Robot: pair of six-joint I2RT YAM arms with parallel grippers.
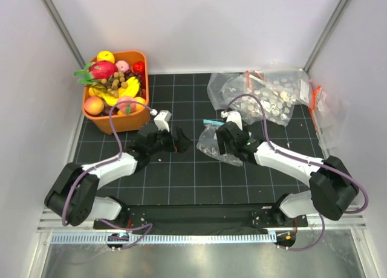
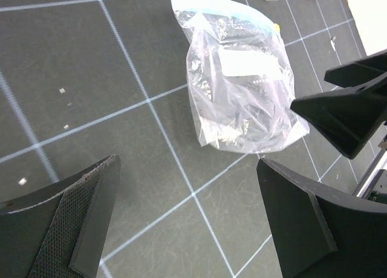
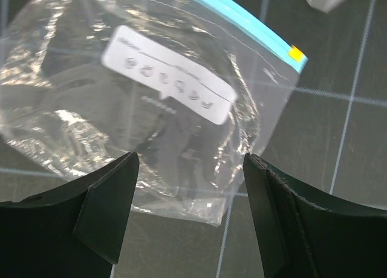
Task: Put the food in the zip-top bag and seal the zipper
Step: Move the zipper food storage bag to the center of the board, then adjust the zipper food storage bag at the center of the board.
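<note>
Right tool: fingers spread, nothing between them. It hangs just over the zip-top bag, probably so it can pinch the film or steady the mouth.

Left tool: also spread and empty, over bare table just left of the bag. It is likely about to grip the bag.

Zip-top bag: mid-table, lying flat and crumpled, apparently empty. The teal zipper runs along its far edge, with a small orange-yellow slider tab at the right end. Whether the zipper is closed cannot be told.

Label: a white patch on the bag with ruled lines and a row of small pictograms. The writing is too small to read.

Food: round toy fruit, not yet bagged, heaped in the orange basket at far left, well apart from the bag.

Bigger bags: speckled, at far right.
</note>
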